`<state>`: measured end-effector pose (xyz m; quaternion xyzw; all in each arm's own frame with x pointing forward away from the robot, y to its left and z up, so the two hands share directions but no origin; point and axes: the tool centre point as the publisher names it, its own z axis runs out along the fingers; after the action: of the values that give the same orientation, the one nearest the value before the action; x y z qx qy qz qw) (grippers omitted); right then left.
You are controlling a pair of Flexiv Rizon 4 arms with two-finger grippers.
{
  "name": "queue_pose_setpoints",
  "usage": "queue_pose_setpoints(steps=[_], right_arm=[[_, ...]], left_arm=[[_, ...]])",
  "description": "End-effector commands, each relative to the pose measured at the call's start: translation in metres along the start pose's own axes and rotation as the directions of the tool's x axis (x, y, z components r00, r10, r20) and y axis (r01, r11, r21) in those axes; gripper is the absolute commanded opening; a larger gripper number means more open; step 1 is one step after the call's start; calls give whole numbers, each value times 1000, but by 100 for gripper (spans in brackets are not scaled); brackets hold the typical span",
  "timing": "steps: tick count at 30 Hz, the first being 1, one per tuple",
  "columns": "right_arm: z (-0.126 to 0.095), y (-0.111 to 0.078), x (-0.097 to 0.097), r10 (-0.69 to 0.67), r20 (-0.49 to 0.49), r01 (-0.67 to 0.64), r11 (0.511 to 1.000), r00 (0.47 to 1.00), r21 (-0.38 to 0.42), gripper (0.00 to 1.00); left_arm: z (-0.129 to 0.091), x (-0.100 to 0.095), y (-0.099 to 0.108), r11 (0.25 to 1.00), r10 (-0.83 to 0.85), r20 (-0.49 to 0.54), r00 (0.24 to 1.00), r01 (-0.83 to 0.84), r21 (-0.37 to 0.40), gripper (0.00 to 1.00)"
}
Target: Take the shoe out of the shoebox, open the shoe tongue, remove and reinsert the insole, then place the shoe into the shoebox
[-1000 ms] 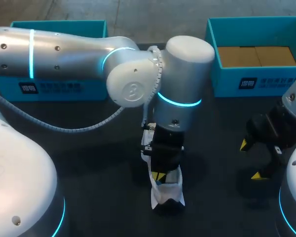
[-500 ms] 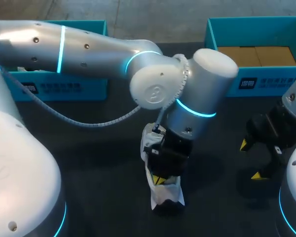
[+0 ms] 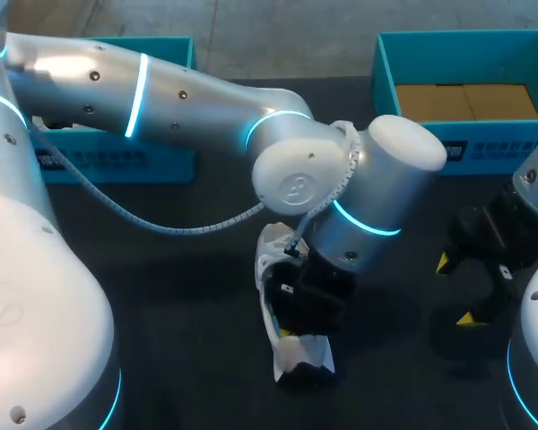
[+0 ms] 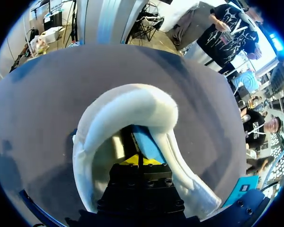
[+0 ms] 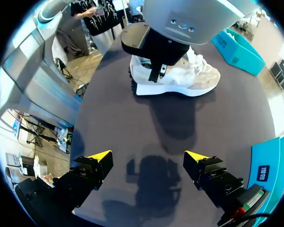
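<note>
Nothing legible — shoebox labels (image 3: 455, 150) blurred.

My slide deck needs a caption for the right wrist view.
Open right claw hovers above the table; left claw is inside the white shoe.

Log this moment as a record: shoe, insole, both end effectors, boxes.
shoe: white shoe standing on its sole on the dark table, outside both boxes
insole: blue insole inside the shoe, just ahead of the left end effector
left arm: left end effector is down in the shoe's opening; grip cannot be told
right arm: right end effector open, empty, over bare table, apart from the shoe
boxes: left teal box and right teal box at the far side; the right one holds brown cardboard
</note>
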<state>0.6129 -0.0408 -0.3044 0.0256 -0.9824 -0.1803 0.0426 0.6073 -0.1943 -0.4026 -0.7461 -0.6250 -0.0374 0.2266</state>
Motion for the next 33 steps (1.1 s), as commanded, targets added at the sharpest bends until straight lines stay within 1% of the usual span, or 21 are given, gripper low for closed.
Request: queue_pose_setpoints(steps=[1,5,8,9,12,14,20,23,24,26,30,33], right_arm=[[1,0,1,1,2,-1,1000,1000,3,100],[1,0,1,1,2,-1,1000,1000,3,100],[1,0,1,1,2,-1,1000,1000,3,100],[1,0,1,1,2,-1,1000,1000,3,100],[1,0,1,1,2,-1,1000,1000,3,100],[1,0,1,1,2,-1,1000,1000,3,100],[1,0,1,1,2,-1,1000,1000,3,100],[1,0,1,1,2,-1,1000,1000,3,100],[1,0,1,1,2,-1,1000,1000,3,100],[1,0,1,1,2,-1,1000,1000,3,100],[1,0,1,1,2,-1,1000,1000,3,100],[1,0,1,1,2,-1,1000,1000,3,100]], left_arm=[[11,-5,-1,1000,-14,19,1000,15,-23,0],[9,-6,-2,996,-36,77,996,42,-80,0],[8,-7,-1,992,-45,140,989,60,-107,0],[8,-7,0,993,-43,173,984,62,-104,0],[11,-8,5,990,-55,218,974,81,-111,0],[12,-8,9,991,-59,251,966,87,-101,0],[12,-8,25,982,-109,345,932,156,-110,0],[-1,-9,30,979,-123,371,920,173,-104,0],[-7,-7,31,981,-123,379,917,169,-90,0],[-21,-4,33,982,-128,369,920,169,-80,0],[-43,3,33,989,-107,373,922,137,-53,0],[-53,9,28,996,-63,382,922,83,-38,0]])
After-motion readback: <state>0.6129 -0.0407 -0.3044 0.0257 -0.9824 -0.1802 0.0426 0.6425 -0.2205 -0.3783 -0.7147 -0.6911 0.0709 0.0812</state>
